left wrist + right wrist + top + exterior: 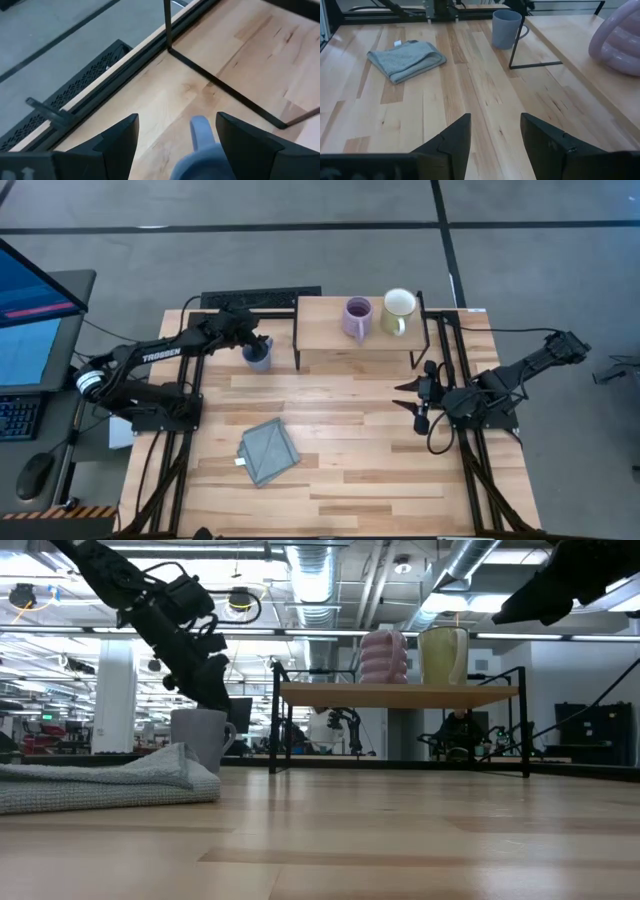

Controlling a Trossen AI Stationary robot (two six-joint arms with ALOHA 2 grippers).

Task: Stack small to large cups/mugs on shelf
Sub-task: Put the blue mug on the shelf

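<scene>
The dusty blue mug [259,359] stands upright on the tabletop, just left of the shelf [330,338]; it also shows in the low view [200,736]. My left gripper [257,343] is open right above it, slanting down. In the left wrist view the blue mug [200,157] and its handle [199,131] lie between the spread fingers. The lavender mug [357,318] and the cream mug [399,311] stand side by side on the shelf board. My right gripper [413,402] waits open over the table's right side, touching nothing. My left gripper [177,135] is open at the blue mug's rim [205,712], coming from above and from the table's left. Its fingers stand on either side of the handle end. I cannot tell whether a finger touches the mug, which stands on its base on the table.
A folded grey-blue cloth [268,452] lies on the near-left part of the tabletop. The shelf's thin black legs [515,47] stand close beside the blue mug. Bare wood lies between the cloth and my right gripper [495,131]. A monitor and keyboard sit beyond the left edge.
</scene>
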